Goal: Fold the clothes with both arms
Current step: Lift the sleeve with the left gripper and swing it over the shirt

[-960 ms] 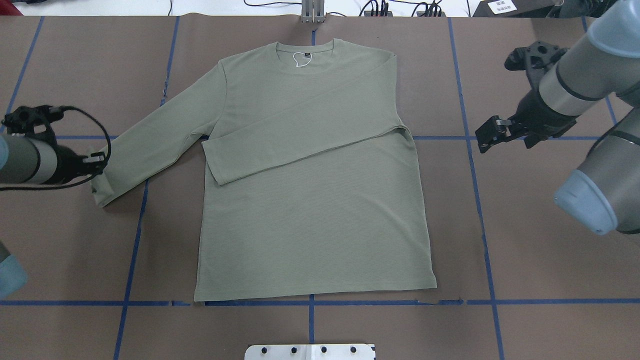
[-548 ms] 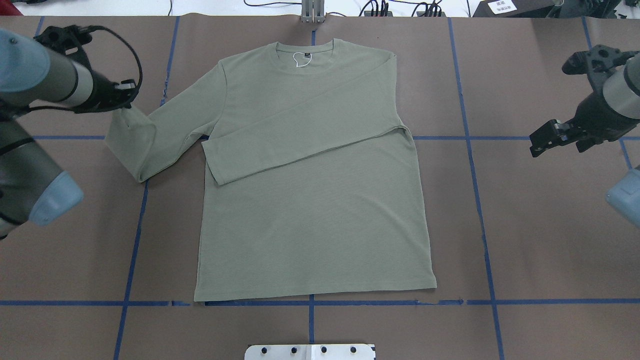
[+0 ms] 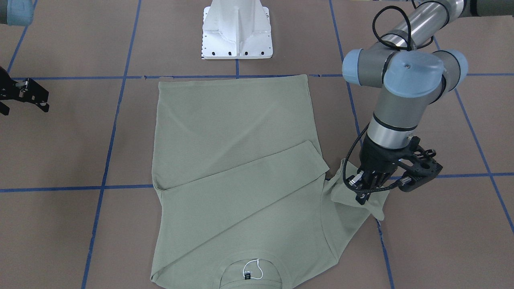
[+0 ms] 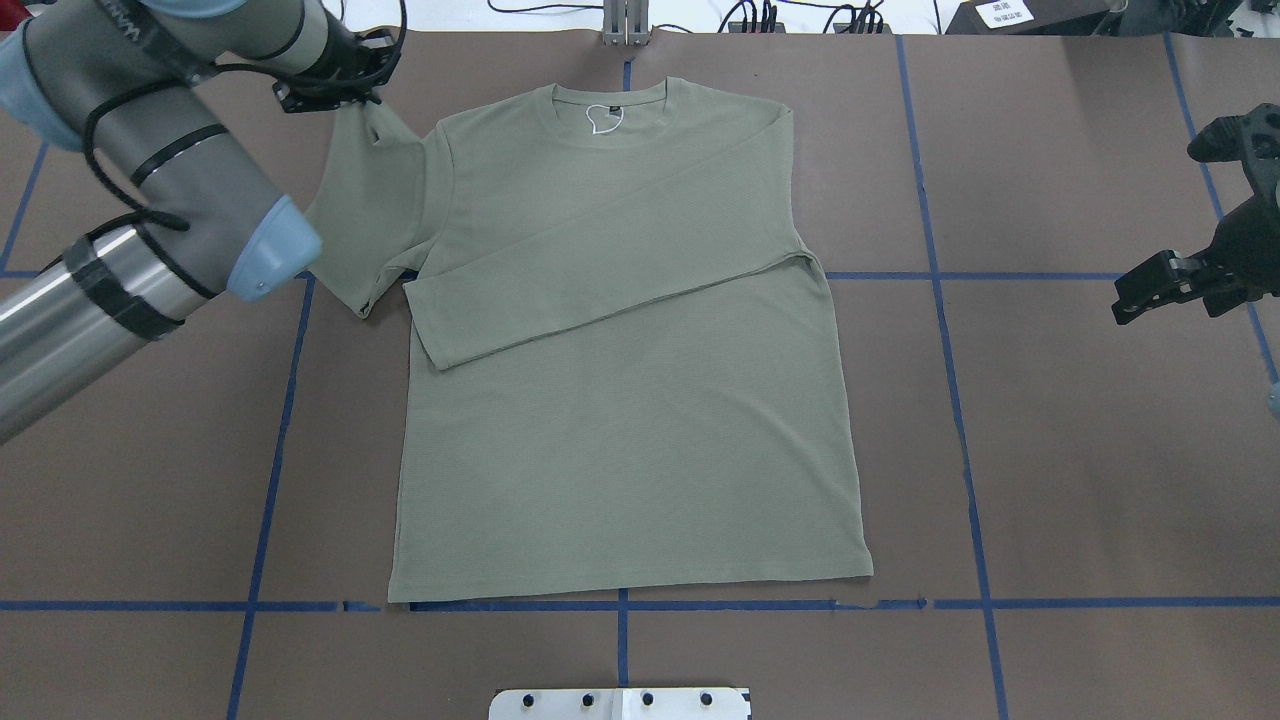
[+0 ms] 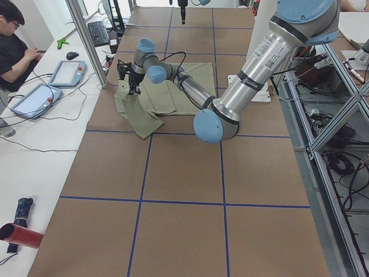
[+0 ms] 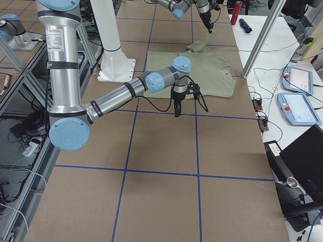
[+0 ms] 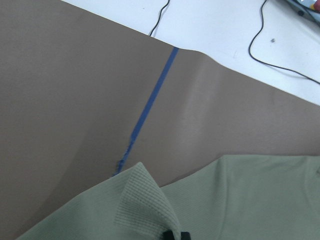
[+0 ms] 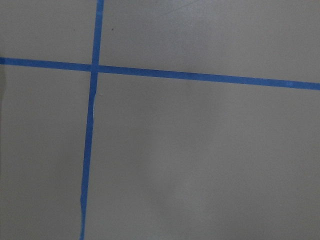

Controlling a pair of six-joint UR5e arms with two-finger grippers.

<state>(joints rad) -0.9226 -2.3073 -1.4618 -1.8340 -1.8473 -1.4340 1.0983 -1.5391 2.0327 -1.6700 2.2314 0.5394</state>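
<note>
At table centre you have the shirt (image 4: 630,420) flat: collar (image 4: 610,100) toward the far edge, hem (image 4: 630,590) running along a blue tape line (image 4: 800,604). One sleeve (image 4: 600,270) lies folded slantwise across the chest, its cuff edge straight. The other sleeve (image 4: 365,220) is doubled back and raised beside the shoulder.

Left gripper (image 4: 330,95): jaws clamped on that raised sleeve's cuff. Your wrist view shows a fine waffle knit, with the corner curled over at the fingertips.

Right gripper (image 4: 1135,300): jaws apart and holding nothing, over bare cover well away from the shirt.

Table (image 4: 1050,480): matte brown paper with a taped grid. You have wide bare stretches on both sides of the shirt.
</note>
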